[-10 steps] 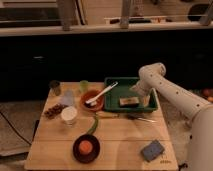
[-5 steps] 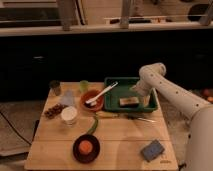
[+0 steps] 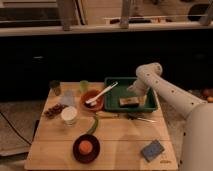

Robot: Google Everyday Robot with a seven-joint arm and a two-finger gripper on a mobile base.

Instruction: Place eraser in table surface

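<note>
- Arm and claw have moved slightly left since the earlier frames; all things on the worktop [image 3: 117,137] sit where they did.
- Claw [image 3: 134,91] hangs over the right half of the green tray [image 3: 113,81], just above and beside the eraser; arm reaches in from the right.
- Claw state: cannot tell, and no grip on anything shows.
- Eraser [image 3: 129,102], tan-brown block, lies flat inside the tray near its front wall, not on the planks.
- Left of the tray: red bowl [image 3: 91,101] with a white spoon [image 3: 103,92] leaning toward the tray.
- White cup [image 3: 69,115] in front of the bowl.
- Front centre: dark plate [image 3: 85,155] holding an orange round thing [image 3: 86,146].
- Blue-grey pad [image 3: 152,150] at the front right corner, well apart from the tray.
</note>
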